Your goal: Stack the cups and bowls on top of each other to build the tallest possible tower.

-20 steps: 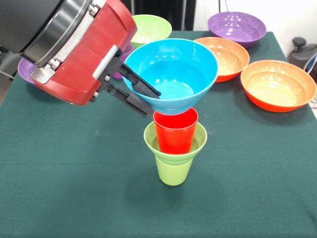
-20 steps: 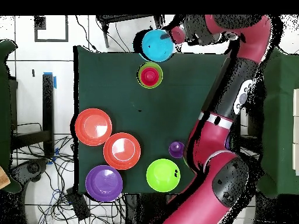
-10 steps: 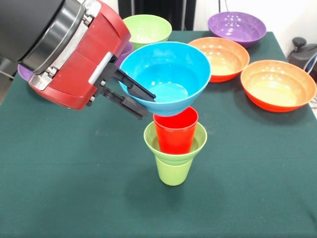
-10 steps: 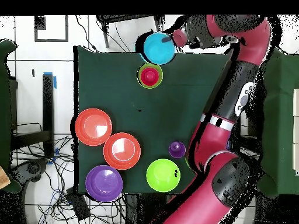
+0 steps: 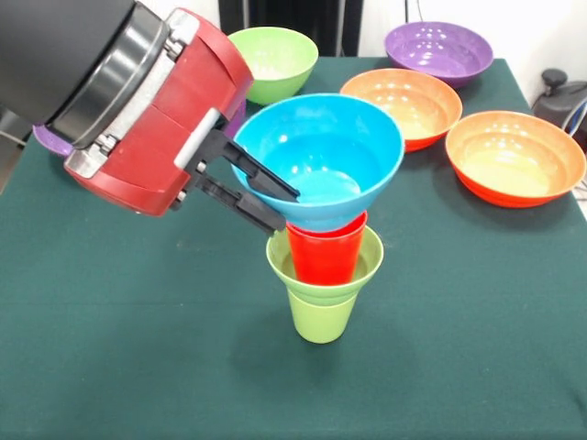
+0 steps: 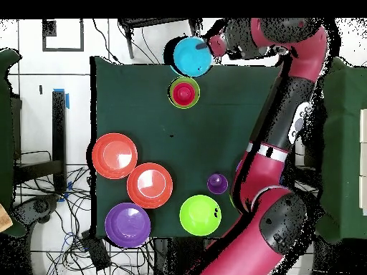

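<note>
My gripper (image 5: 286,209) is shut on the left rim of the small blue bowl (image 5: 321,156), one finger inside and one outside. The bowl's base is down at the mouth of the red cup (image 5: 326,255); whether it rests there I cannot tell. The red cup stands in the small lime-green bowl (image 5: 369,258), which sits on the lime-green cup (image 5: 321,316) in the middle of the table. From above, the blue bowl (image 6: 191,56) and gripper (image 6: 210,49) show just beyond the red cup (image 6: 184,92). A purple cup (image 6: 217,184) stands next to the arm.
At the back stand a medium lime-green bowl (image 5: 271,57), a purple bowl (image 5: 438,50) and two orange bowls (image 5: 404,103) (image 5: 514,156). Another purple bowl (image 5: 44,137) peeks out behind the arm at the left. The green cloth (image 5: 138,348) covers the table.
The gripper carried the blue bowl a little left, then back right and lower. Its base now covers the red cup's rim.
</note>
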Robot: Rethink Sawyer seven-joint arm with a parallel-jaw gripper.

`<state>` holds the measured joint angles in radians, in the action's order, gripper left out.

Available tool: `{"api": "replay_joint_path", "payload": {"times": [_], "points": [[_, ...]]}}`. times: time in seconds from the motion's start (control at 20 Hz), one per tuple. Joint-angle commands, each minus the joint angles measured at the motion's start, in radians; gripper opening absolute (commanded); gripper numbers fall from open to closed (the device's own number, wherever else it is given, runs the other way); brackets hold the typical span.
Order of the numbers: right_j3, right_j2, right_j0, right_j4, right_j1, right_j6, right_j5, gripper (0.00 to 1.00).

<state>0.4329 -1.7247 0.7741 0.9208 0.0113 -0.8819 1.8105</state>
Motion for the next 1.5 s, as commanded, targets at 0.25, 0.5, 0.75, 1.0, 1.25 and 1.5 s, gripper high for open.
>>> {"api": "replay_joint_path", "payload": {"times": [0.25, 0.5, 0.75, 1.0, 1.25, 1.5], "points": [[0.07, 0.225, 0.002, -0.068, -0.03, -0.027, -0.137, 0.0], [0.052, 0.246, -0.006, -0.084, -0.035, -0.004, -0.135, 0.0], [0.074, 0.28, 0.0, -0.108, -0.049, -0.017, -0.148, 0.0], [0.133, 0.321, 0.02, -0.152, -0.061, -0.041, -0.185, 0.0], [0.174, 0.359, 0.03, -0.188, -0.076, -0.065, -0.212, 0.0], [0.242, 0.398, 0.048, -0.229, -0.097, -0.095, -0.261, 0.0]]}}
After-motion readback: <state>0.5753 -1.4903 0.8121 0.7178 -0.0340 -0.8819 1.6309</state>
